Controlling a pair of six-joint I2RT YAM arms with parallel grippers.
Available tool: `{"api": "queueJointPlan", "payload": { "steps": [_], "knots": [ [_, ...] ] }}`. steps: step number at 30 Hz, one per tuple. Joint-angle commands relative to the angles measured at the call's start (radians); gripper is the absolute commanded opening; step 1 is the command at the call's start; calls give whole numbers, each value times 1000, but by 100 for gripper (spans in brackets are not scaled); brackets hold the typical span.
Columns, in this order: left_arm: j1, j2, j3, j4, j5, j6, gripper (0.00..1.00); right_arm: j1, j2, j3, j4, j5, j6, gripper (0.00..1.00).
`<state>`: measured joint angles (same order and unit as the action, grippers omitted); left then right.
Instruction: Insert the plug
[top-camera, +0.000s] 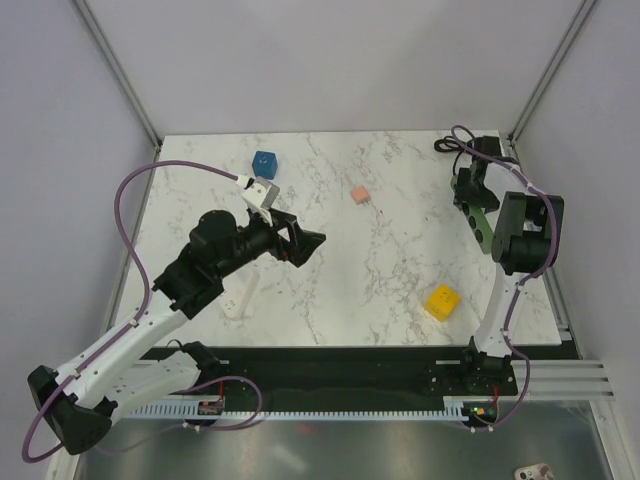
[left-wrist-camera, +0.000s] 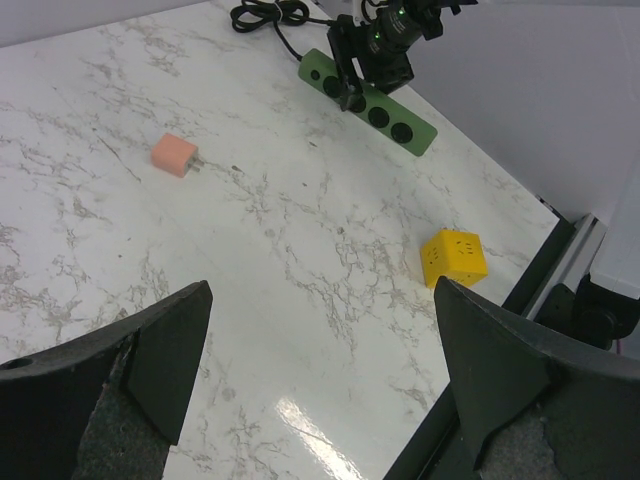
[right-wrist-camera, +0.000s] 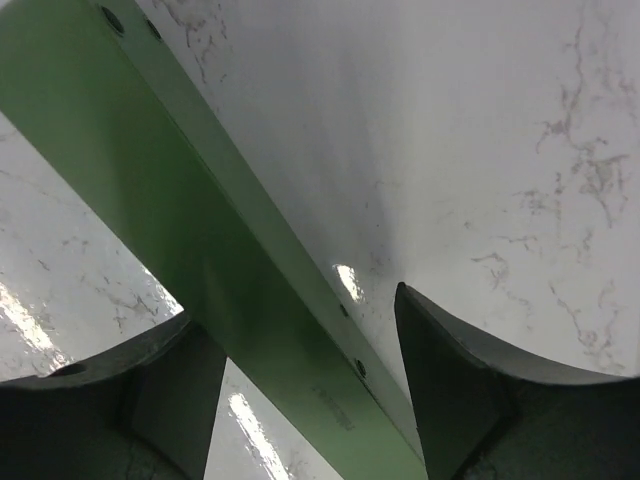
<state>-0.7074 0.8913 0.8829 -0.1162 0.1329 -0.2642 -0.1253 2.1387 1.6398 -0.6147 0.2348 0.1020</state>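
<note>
**Tool state.** I am finding the left gripper (left-wrist-camera: 322, 290) released, its jaws standing wide with nothing between them. The right gripper (right-wrist-camera: 292, 305) is straddling the green power strip (right-wrist-camera: 200, 250). I cannot tell whether its pads are pressing on the casing.

**Task item.** The pink plug (left-wrist-camera: 174, 155) is lying flat on the table (left-wrist-camera: 300, 230), ahead of the left gripper and to its left, well apart from the fingers.

**Risks.** The strip is crossing the right jaws at a slant, so a squeeze may twist it or skid it over the glossy top. The plug is small and low. A skewed pinch could flick it away or leave its prongs misaligned with the sockets.

**Room.** Open marble is lying between the left gripper and the plug. The yellow cube (left-wrist-camera: 453, 257) is sitting ahead to its right, near the table's edge. The strip is lying close to the side edge, with its cord (left-wrist-camera: 270, 15) bunched beyond the right gripper.
</note>
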Motion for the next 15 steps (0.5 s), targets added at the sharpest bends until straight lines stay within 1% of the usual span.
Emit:
{"api": "queueJointPlan", "payload": {
  "steps": [1,4,5,7,8,9,10,11,12,13,14,15],
  "knots": [
    [-3,8,22,52,-7,-7,100,-40,21,35,-11,-179,-21,72],
    [-3,11,25,53,4,-9,100,-39,27,32,-8,-230,-18,56],
    [-3,11,22,53,1,-9,100,-39,29,31,-10,-270,-13,38],
    [-3,8,22,53,-3,-9,100,-39,26,32,-7,-334,19,24],
    [-3,8,21,53,-6,-9,100,-39,21,26,3,-438,40,13],
    [-3,6,21,53,-6,-9,100,-39,7,12,50,-504,68,9],
    [-3,6,21,53,-4,-9,100,-39,-29,-41,97,-573,143,6],
    [-3,5,22,53,-3,-10,100,-37,-54,-85,159,-660,198,3],
    [-3,6,22,53,-1,-10,100,-31,-83,-200,340,-802,259,3],
    [-3,6,22,53,0,-10,100,-24,-138,-266,446,-866,412,2],
    [-3,6,22,53,5,-12,100,-14,-166,-341,574,-908,489,0],
    [-3,6,22,53,7,-13,100,12,-190,-476,825,-967,574,0]
  ]
}}
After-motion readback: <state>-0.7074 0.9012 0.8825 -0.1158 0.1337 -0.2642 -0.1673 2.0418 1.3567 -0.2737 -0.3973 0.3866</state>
